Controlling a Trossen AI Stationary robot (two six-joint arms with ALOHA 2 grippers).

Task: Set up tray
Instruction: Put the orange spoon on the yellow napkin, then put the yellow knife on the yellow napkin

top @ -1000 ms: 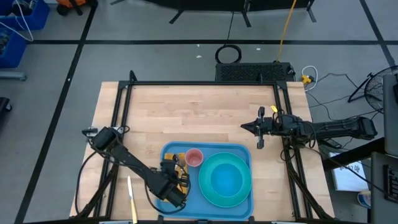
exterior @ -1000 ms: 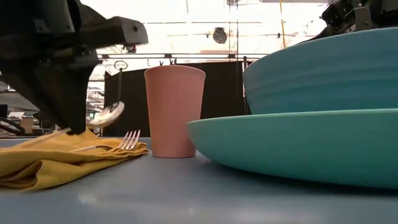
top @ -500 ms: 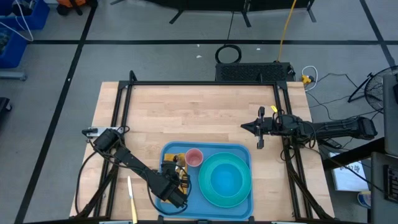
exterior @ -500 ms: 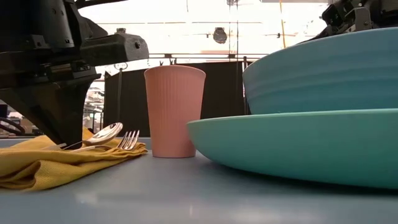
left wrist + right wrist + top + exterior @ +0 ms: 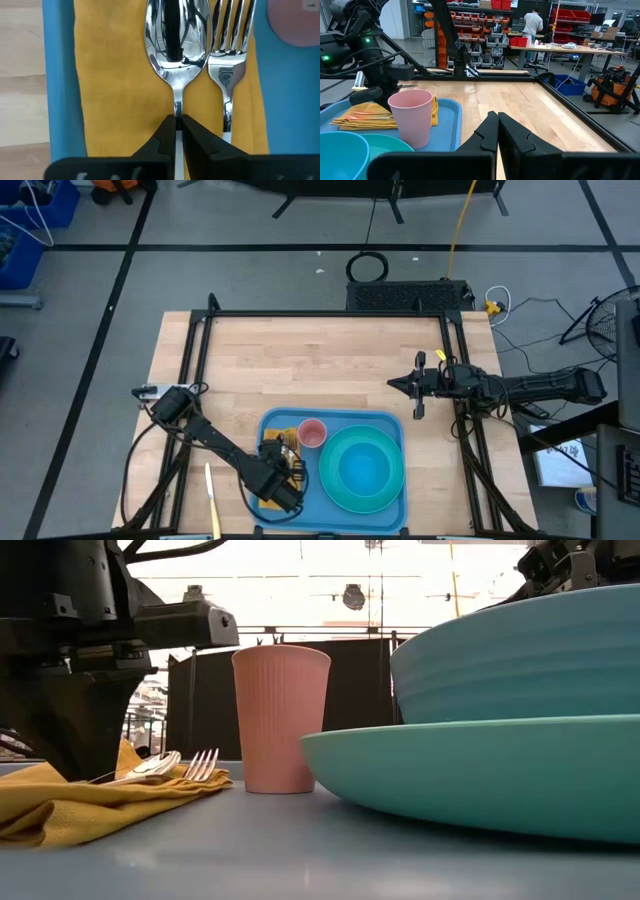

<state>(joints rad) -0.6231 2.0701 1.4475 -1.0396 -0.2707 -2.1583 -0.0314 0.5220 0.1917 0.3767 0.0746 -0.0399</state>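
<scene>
The blue tray [image 5: 392,423] lies at the table's near edge. On it a blue bowl [image 5: 362,468] sits in a teal plate [image 5: 335,492], and a pink cup [image 5: 313,434] stands beside a yellow napkin [image 5: 115,85]. A fork [image 5: 231,60] and a spoon [image 5: 176,40] lie side by side on the napkin. My left gripper [image 5: 177,120] is low over the napkin's near end, shut on the spoon. My right gripper [image 5: 400,385] hangs shut above the table's right side, away from the tray. My left gripper pinches the spoon's handle [image 5: 177,107] between its two fingers, a short way behind the bowl. The fingers come from the near side and point almost straight down onto the handle. The spoon's bowl [image 5: 160,762] rests on the napkin next to the fork [image 5: 203,764].
A slim pale utensil [image 5: 211,500] lies on the bare wood left of the tray. Black frame rails [image 5: 320,314] run along the table's far, left and right sides. The far half of the wooden table [image 5: 320,370] carries nothing. A person stands far off in the room [image 5: 532,22].
My left gripper has moved down over the napkin, still shut on the spoon. The spoon's bowl, raised above the napkin a second ago, has come down and now lies on the napkin beside the fork.
</scene>
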